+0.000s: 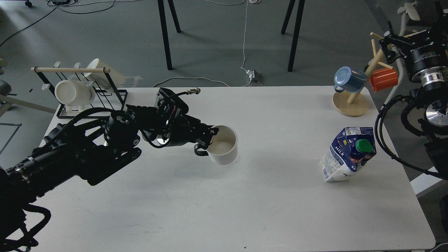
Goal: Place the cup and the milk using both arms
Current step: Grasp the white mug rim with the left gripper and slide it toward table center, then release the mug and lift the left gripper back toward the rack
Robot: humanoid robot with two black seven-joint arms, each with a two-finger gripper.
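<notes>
The left gripper (209, 134) is closed on the near-left rim of the cup (224, 145), one finger over the lip and into the cream inside, the black handle (200, 151) hanging just below the fingers. The cup stands upright, or nearly so, at the middle of the table (245, 210), its mouth open toward the camera; whether its base touches the tabletop I cannot tell. The left arm (87, 154) runs back from it to the lower left edge.

The right arm (425, 70) stands at the far right edge, beyond the table's corner. Its gripper end is dark and mixed with the wooden pegs behind it, so I cannot tell how its fingers stand; it holds nothing that shows.

The milk (348, 154) stands alone on the right part of the table, green cap (364, 145) facing the camera, well apart from the cup and from both grippers.

Behind the milk a wooden mug tree (351, 103) carries a blue mug (348, 79) and an orange mug (384, 79). At the far left corner a wire rack (105, 101) holds two white mugs (75, 92)
</notes>
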